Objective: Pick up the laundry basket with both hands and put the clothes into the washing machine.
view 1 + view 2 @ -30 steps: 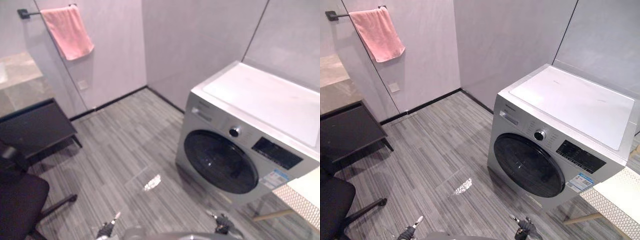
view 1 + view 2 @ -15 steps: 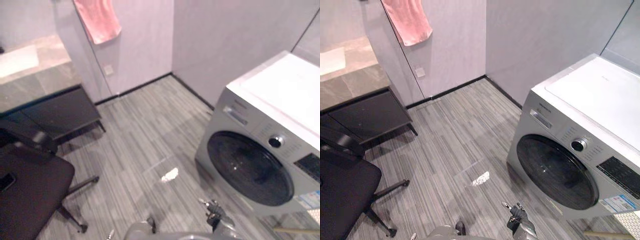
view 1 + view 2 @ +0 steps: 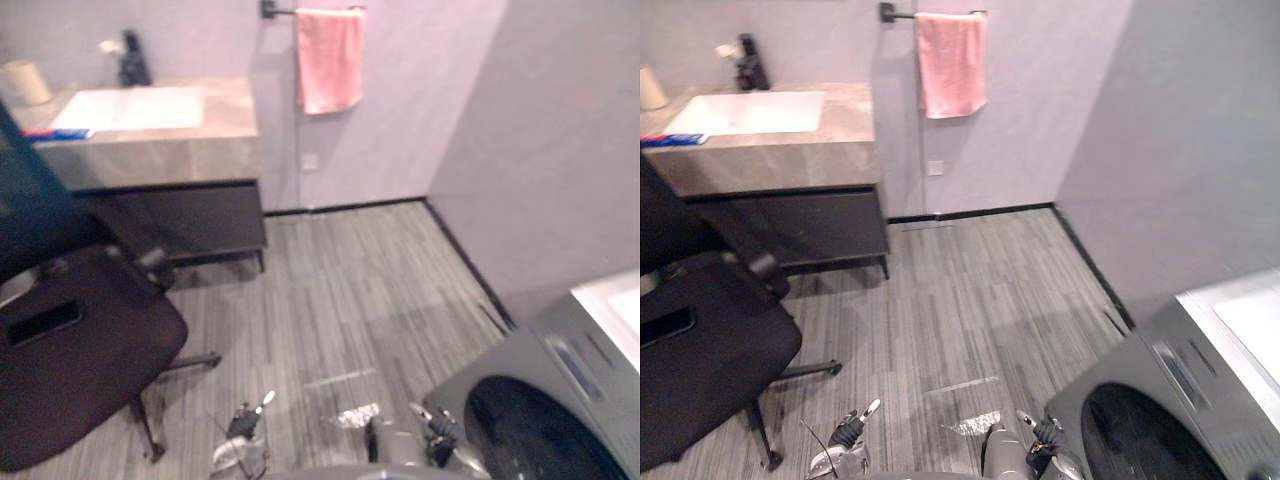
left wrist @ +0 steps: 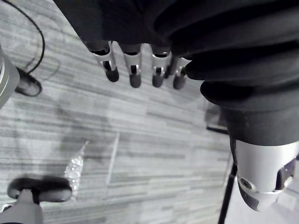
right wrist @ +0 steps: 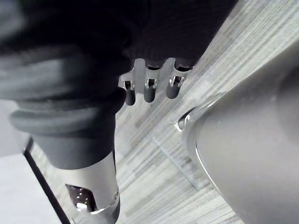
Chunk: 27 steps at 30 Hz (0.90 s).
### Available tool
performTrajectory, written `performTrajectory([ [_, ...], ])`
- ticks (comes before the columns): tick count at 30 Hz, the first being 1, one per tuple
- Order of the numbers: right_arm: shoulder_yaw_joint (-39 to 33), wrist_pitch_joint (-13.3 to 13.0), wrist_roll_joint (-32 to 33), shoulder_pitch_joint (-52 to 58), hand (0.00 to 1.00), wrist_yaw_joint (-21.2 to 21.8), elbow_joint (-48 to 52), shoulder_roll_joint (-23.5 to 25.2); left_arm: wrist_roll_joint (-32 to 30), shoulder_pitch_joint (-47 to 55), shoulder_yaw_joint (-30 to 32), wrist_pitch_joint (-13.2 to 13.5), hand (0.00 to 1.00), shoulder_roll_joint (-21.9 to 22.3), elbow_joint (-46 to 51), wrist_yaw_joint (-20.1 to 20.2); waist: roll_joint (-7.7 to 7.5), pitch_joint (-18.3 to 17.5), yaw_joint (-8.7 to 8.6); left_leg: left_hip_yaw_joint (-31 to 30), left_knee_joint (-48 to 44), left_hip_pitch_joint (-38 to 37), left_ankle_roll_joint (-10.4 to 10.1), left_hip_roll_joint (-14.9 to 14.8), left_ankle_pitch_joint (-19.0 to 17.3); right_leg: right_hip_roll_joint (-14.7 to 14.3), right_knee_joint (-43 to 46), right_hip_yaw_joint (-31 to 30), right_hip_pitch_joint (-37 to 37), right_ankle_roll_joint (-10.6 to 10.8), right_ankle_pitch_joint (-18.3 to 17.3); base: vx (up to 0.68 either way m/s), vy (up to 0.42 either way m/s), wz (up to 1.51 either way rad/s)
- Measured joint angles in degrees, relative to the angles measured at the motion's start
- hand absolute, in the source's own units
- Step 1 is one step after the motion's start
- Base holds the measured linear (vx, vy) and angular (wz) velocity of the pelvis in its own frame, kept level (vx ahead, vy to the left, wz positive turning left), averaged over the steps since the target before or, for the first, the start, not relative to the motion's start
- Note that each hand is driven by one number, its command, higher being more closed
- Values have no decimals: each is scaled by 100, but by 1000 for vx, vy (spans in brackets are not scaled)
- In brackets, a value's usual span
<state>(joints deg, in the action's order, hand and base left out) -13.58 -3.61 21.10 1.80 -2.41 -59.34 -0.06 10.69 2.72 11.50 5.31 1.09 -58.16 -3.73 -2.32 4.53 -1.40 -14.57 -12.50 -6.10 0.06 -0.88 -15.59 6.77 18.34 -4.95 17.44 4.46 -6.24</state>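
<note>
The whole view has swung to the left since a second ago, which is the camera turning, not the room changing. The silver-grey front-loading washing machine with a dark round door (image 3: 1140,440) now sits in the lower right corner, and a grey stone vanity counter with a white basin (image 3: 845,115) has come into sight. Striped grey plank floor (image 3: 370,290) runs between them. A black padded office chair (image 3: 80,350) stands at the robot's left, and a pink towel on a wall rail (image 3: 952,62) hangs beyond.

The left hand (image 4: 134,74) and right hand (image 5: 148,91) hang low with fingers loosely straight, holding nothing. The laundry basket is in neither hand, and I cannot tell where it stands. The machine's door looks closed, so clothes cannot go in yet.

Two risks stand out. The right hand, near the machine's front, could knock it in a turn, and the chair's legs could catch the left side.
</note>
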Motion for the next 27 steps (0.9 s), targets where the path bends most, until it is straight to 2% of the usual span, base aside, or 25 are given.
performTrajectory([
  [1,-2,7,35,29,0,-1,-8,24,-43,3,95,0,0,1,0,-1,-53,-33,10,-129,-23,-14,-82,3,-78,52,-106,25,-94,15,8,393,-552,132],
  [2,-19,8,85,40,0,0,-14,11,-143,-42,340,-15,0,46,-138,-5,10,-76,61,-320,-57,-81,-263,-209,-238,-25,104,352,-154,103,466,306,-474,90],
  [5,-250,6,89,-75,0,-2,-63,-46,-188,27,666,-46,0,181,-267,-6,359,-194,74,-219,-31,-82,-470,-679,-128,-304,358,813,-154,-153,86,308,-417,64],
  [6,-278,11,79,-132,0,8,-91,-53,-184,39,754,-64,0,223,-304,-10,413,-178,71,-225,-45,-77,-599,-819,-48,-392,356,954,-231,-201,29,256,-363,45],
  [8,-424,17,73,-203,0,12,-168,-18,-172,87,931,-110,0,246,-308,-8,492,-218,66,-269,-327,39,-719,-1021,136,-534,225,1288,-518,-355,-104,257,-368,65],
  [10,-406,15,45,-202,0,4,-235,-26,-122,86,943,-105,0,227,-223,-9,488,-214,64,-307,-1667,704,-963,-1053,335,-638,-109,1657,-961,-435,-133,181,-265,81],
  [12,-330,19,33,-191,0,0,-236,-11,-113,97,942,-105,0,195,-139,-13,456,-192,74,-214,-2599,1179,-1063,-1033,668,-670,-266,1836,-1221,-512,-94,128,-182,51],
  [13,-337,13,38,-205,0,-12,-236,31,-105,123,938,-99,0,185,-64,-18,428,-168,129,75,-3154,1440,-1062,-1112,708,-658,-407,1934,-1447,-571,-70,98,-107,39],
  [14,-346,9,50,-204,0,-18,-241,71,-38,117,936,-97,0,186,-40,-21,402,-154,164,661,-3286,1574,-938,-1222,610,-618,-561,2008,-1671,-589,-43,89,-81,34],
  [15,-354,8,83,-202,0,-18,-241,89,-23,104,935,-98,0,185,-42,-23,391,-147,163,983,-3185,1601,-866,-1251,531,-578,-625,2062,-1761,-576,-35,66,-18,44],
  [16,-355,8,96,-192,0,-19,-243,99,-19,89,900,-98,0,207,-40,-26,392,-149,158,1536,-2723,1584,-750,-1232,454,-508,-745,2164,-1857,-532,-8,42,93,53],
  [17,-359,9,114,-197,0,-17,-244,104,-27,75,855,-99,0,220,-44,-29,413,-153,153,1881,-1920,1519,-728,-1091,456,-458,-833,2247,-1885,-464,34,27,98,51],
  [18,-389,9,127,-200,0,-17,-266,105,-33,79,824,-99,0,219,-71,-31,417,-165,153,1965,-1474,1431,-656,-1015,462,-452,-869,2258,-1870,-423,59,30,153,33],
  [19,-438,15,102,-271,0,-8,-389,139,-76,75,790,-95,0,156,-119,-48,330,-184,196,2012,-794,1171,-556,-860,475,-395,-897,2202,-1821,-363,56,24,71,11],
  [20,-444,19,98,-288,0,-8,-469,190,-91,72,767,-93,0,74,-137,-60,218,-170,211,2081,-590,1091,-484,-772,597,-322,-950,2162,-1821,-304,123,42,141,-11],
  [21,-463,23,96,-307,0,-14,-547,263,-139,85,777,-97,0,-71,-242,-69,90,-179,240,2130,-306,972,-511,-636,720,-241,-1104,2074,-1840,-272,266,34,124,-22],
  [22,-463,24,96,-307,0,-10,-551,300,-183,163,782,-131,0,-174,-351,-73,32,-229,224,2198,-116,899,-463,-523,794,-153,-1173,2029,-1837,-221,317,43,150,-22],
  [27,-626,69,-13,-244,0,20,-750,216,-364,208,626,-128,0,-268,-547,-79,-12,-367,215,2284,708,443,-266,-85,1150,127,-1426,1927,-1946,-74,445,24,116,-1],
])
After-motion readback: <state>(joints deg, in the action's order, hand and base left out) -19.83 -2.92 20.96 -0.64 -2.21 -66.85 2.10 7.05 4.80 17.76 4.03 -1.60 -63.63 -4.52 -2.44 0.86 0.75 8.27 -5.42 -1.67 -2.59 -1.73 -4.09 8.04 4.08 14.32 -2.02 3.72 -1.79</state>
